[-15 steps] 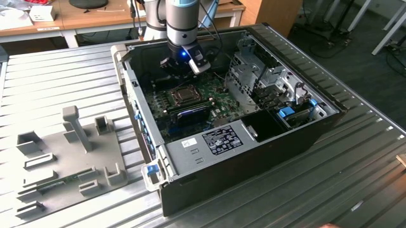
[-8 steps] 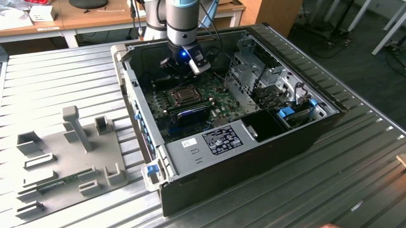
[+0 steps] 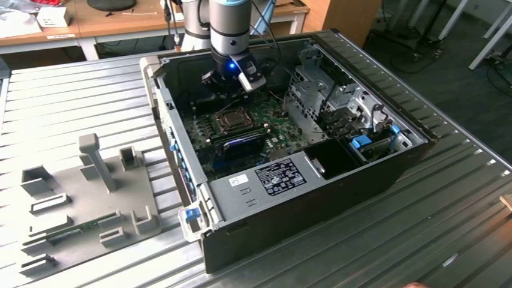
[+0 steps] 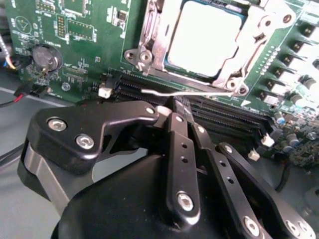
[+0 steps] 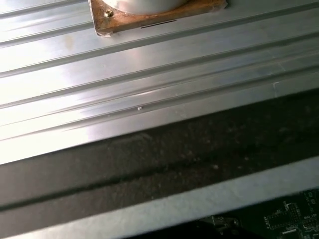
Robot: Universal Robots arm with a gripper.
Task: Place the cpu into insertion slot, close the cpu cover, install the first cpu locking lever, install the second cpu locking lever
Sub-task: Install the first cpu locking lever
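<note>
Exterior view: the black gripper (image 3: pixel 230 83) hangs inside the open black computer case (image 3: pixel 320 204), just above the square metal-rimmed insertion slot (image 3: pixel 232 120).

Second wrist view: the silvery-tan square cpu (image 4: pixel 202 37) is sitting in the slot under the silvery frame-shaped cpu cover (image 4: pixel 251 37). The gripper (image 4: pixel 172 110) is pinched together with nothing visibly held, right by a thin silver wire lever (image 4: pixel 199 92).

First wrist view: ribbed aluminium table (image 5: pixel 149 74).

In the second wrist view the cpu (image 4: pixel 202 37) is cut off by the picture's upper edge. Its metal top glares to plain white, so no marking can be made out. The cpu cover (image 4: pixel 249 47) around it is cropped the same way. The gripper (image 4: pixel 167 110) hides the near stretch of the memory slots (image 4: pixel 224 117). In the exterior view the insertion slot (image 3: pixel 234 120) is too small to tell what lies in it. In the first wrist view the picture's edges cut off both a sliver of green circuit board (image 5: pixel 294 219) and a tan plate (image 5: pixel 154 15).
</note>
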